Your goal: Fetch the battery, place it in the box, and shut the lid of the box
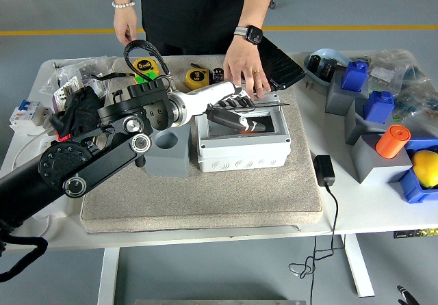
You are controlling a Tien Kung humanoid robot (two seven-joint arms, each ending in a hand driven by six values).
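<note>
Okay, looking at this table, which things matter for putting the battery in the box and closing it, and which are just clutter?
Job:
light grey plastic box
its clear hinged lid
robot's left hand

Clutter:
grey block with round hole
yellow tape measure
orange cylinder
blue blocks
black power adapter

Bright, even overhead light — soft shadows, sharp focus, slight bowing at edges.
</note>
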